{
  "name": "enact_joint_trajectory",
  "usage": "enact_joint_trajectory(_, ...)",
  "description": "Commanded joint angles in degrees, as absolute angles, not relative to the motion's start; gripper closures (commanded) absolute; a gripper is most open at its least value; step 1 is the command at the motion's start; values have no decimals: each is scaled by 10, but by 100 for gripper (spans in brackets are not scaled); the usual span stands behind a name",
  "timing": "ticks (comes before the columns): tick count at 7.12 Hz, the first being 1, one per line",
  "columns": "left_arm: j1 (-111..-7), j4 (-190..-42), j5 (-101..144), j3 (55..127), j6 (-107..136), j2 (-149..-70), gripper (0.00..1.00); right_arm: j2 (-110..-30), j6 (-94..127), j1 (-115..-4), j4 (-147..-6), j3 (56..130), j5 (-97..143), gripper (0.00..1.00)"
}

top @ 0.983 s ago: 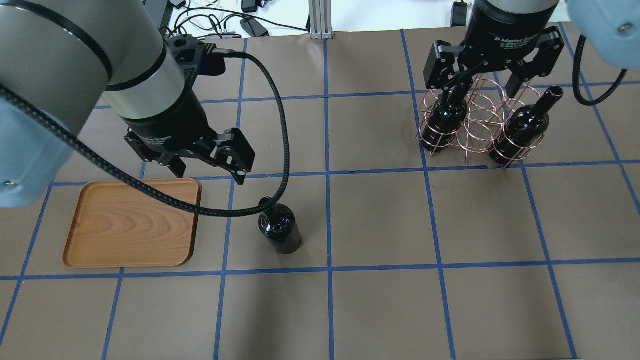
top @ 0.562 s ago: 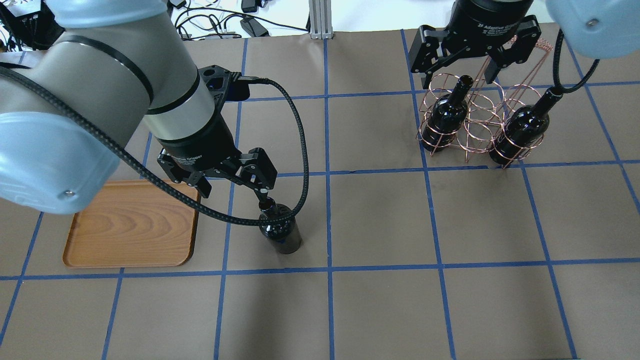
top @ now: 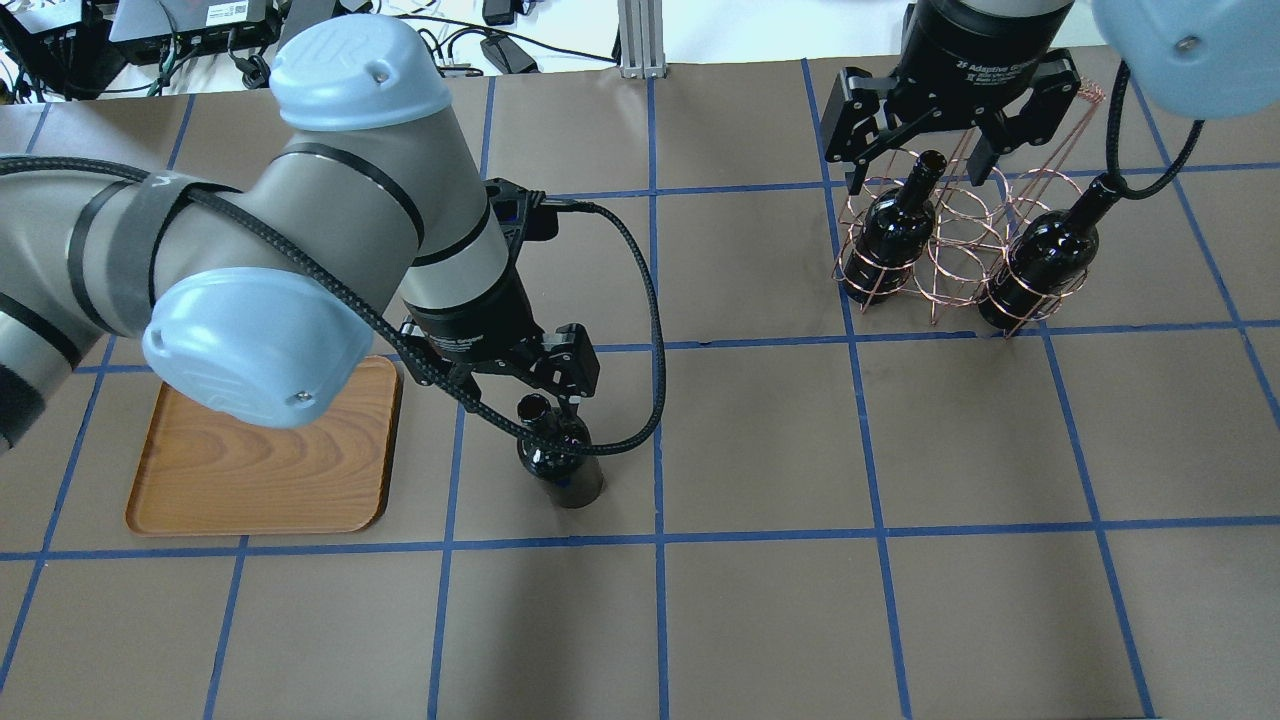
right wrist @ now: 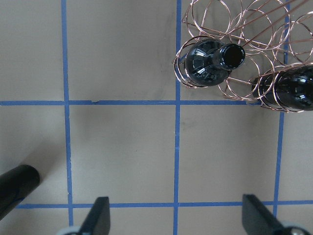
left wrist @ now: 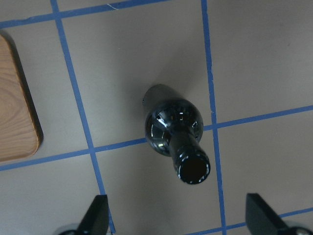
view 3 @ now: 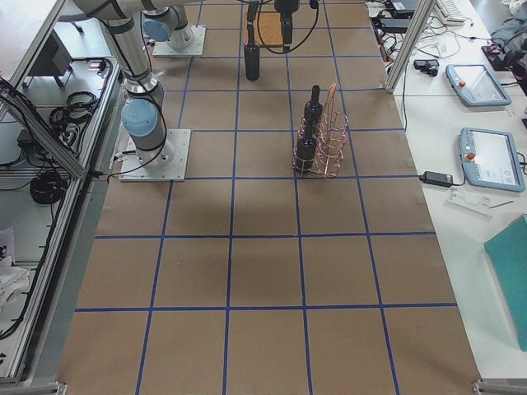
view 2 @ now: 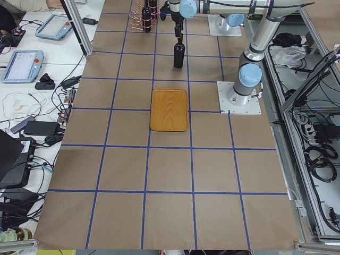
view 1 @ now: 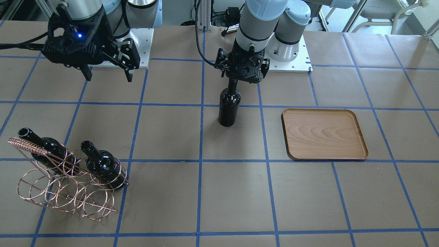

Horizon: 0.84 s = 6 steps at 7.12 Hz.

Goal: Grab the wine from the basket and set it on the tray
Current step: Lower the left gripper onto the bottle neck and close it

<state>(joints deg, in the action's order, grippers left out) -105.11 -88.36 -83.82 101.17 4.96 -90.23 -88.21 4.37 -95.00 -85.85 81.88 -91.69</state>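
Note:
One wine bottle (top: 560,455) stands upright on the table, right of the wooden tray (top: 260,450). My left gripper (top: 545,385) is open and hovers right over its neck. In the left wrist view the bottle's mouth (left wrist: 193,169) lies between the spread fingers of the left gripper (left wrist: 178,205), apart from both. Two more bottles (top: 895,235) (top: 1045,255) lean in the copper wire basket (top: 950,240). My right gripper (top: 918,172) is open and empty, above the basket's back edge. The front view shows the standing bottle (view 1: 229,106), the tray (view 1: 324,133) and the basket (view 1: 61,185).
The table is brown paper with a blue tape grid. Cables and power bricks (top: 500,50) lie beyond its far edge. The left arm's cable (top: 640,300) loops beside the standing bottle. The tray holds nothing.
My left gripper has moved right and down from above the tray's corner to over the standing bottle's neck. My right gripper has barely moved and is still above the basket's bottles.

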Motion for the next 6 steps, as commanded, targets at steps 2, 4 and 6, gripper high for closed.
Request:
enact_joint_trajectory(2,-1057,-874,-841,1015,44,-927,9,-885,43,-941,-853,819,-914,4)
enact_joint_trajectory(4,-1058,-875,-843,1015,42,-932,23,-884,41,-940,-851,820,-917,4)
enact_joint_trajectory(6,-1058,-875,-842,1015,41,-933,26,-884,47,-940,-852,820,-918,4)
